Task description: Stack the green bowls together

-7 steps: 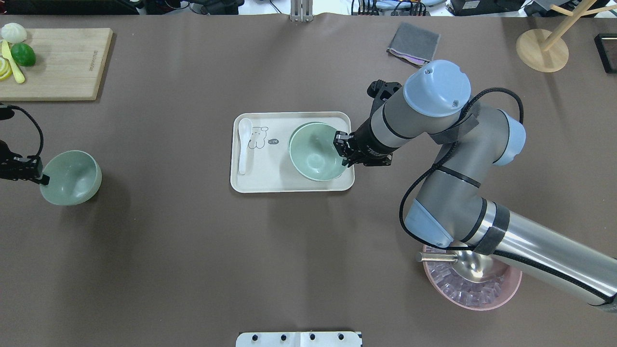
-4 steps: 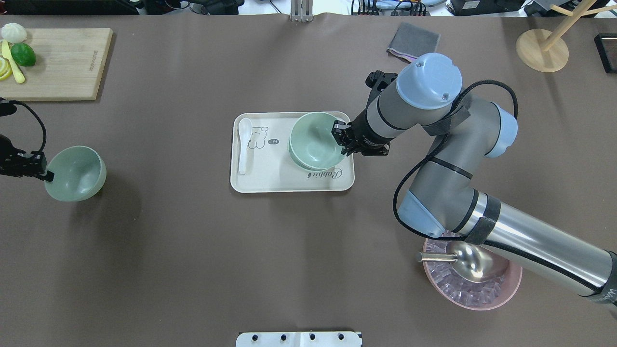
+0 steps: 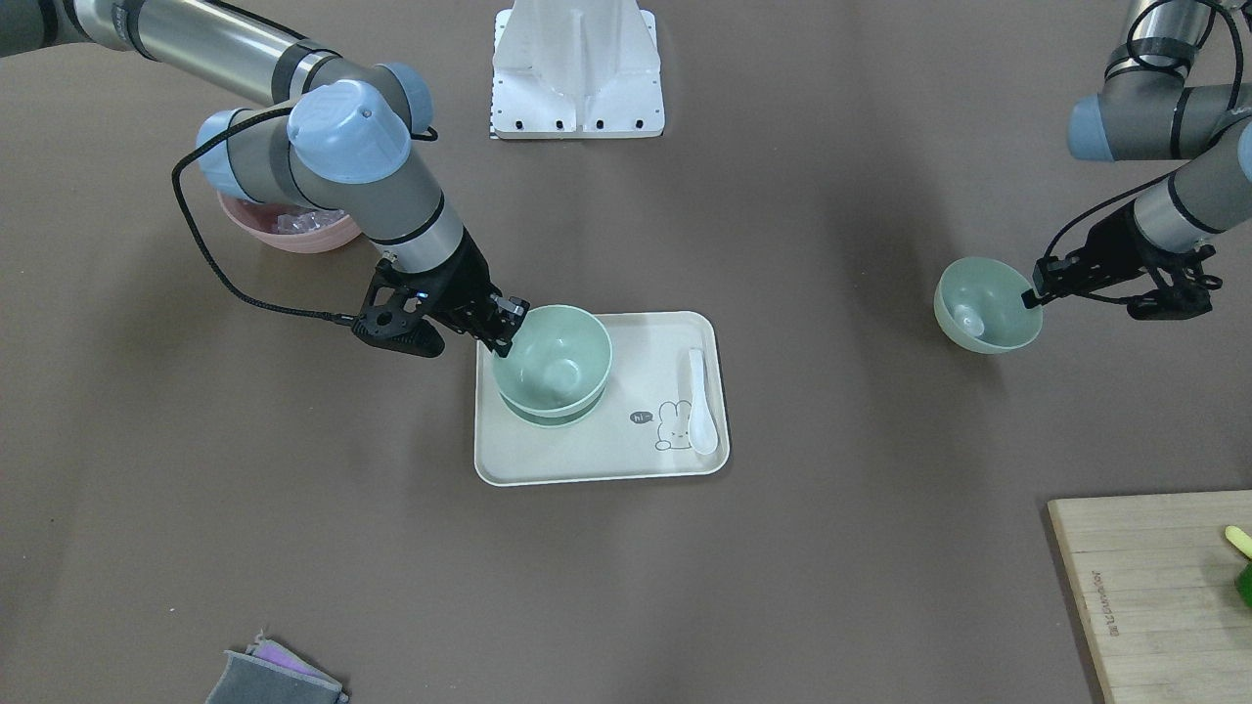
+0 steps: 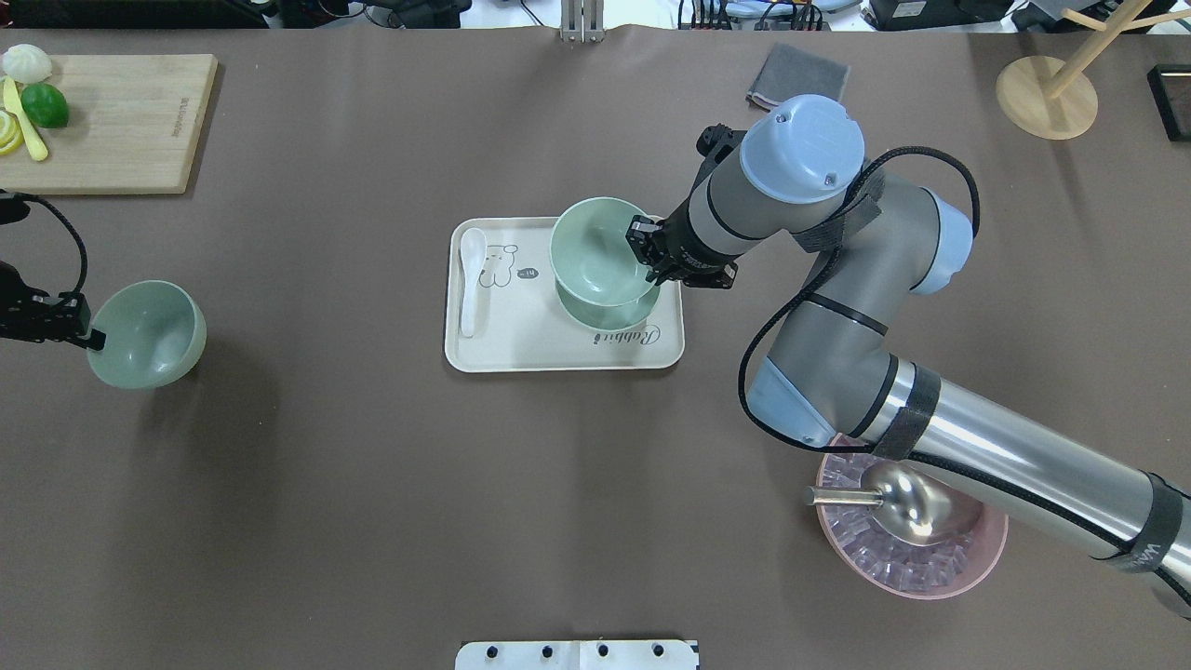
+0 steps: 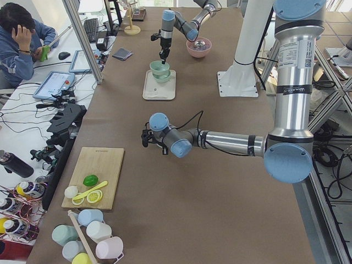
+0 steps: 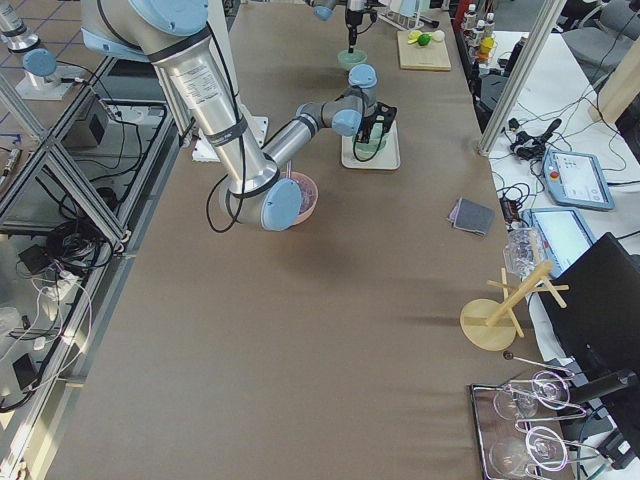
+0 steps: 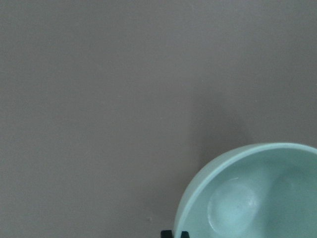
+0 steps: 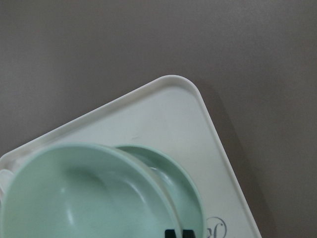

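My right gripper (image 4: pixel 644 256) is shut on the rim of a pale green bowl (image 4: pixel 595 251) and holds it just above a second green bowl (image 4: pixel 614 314), which sits on the cream tray (image 4: pixel 521 349). The held bowl is offset toward the tray's far edge; the right wrist view shows it (image 8: pixel 84 193) over the lower bowl (image 8: pixel 185 191). My left gripper (image 4: pixel 88 337) is shut on the rim of the third green bowl (image 4: pixel 149 333) and holds it tilted above the table at the far left. The front view shows this gripper (image 3: pixel 1032 293) and bowl (image 3: pixel 983 303).
A white spoon (image 4: pixel 472 279) lies on the tray's left side. A pink bowl (image 4: pixel 912 549) with ice and a metal ladle stands at the front right. A cutting board (image 4: pixel 112 121) with fruit is at the back left. A grey cloth (image 4: pixel 798 79) and a wooden stand (image 4: pixel 1047 93) are at the back right.
My right gripper carried its bowl toward the tray's far edge, uncovering the second bowl and the tray's lettering. My left gripper shifted its bowl slightly right and is still moving.
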`<state>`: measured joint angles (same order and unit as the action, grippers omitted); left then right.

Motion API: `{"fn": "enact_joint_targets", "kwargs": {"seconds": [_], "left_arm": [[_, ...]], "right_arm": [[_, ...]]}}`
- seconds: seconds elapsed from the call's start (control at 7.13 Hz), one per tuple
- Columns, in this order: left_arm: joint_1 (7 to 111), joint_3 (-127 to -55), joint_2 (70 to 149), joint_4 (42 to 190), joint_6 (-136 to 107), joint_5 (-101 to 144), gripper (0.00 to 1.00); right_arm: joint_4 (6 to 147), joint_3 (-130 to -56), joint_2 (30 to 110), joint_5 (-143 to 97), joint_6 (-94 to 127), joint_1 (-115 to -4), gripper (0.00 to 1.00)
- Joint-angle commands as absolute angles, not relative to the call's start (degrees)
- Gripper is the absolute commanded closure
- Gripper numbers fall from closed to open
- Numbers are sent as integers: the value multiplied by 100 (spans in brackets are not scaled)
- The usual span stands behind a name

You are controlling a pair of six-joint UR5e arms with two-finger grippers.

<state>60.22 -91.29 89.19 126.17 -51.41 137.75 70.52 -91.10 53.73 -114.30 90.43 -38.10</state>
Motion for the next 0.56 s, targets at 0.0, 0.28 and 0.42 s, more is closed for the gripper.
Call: {"fn": "enact_joint_targets", "kwargs": {"seconds": [0.0, 0.28, 0.42], "left_arm": [[5671, -9507, 9192, 12612, -6356, 13703, 100], [5084, -9844, 10399, 12446, -8137, 13606, 100], [4741, -9844, 11076, 12054, -8783, 13223, 100]], "right_arm": [[7136, -9707, 5632, -12097, 9053, -4110, 0], [7128, -10255, 6404, -13363, 8913, -5066, 0], [7128, -10335, 6773, -13864, 8434, -5567, 0]]}}
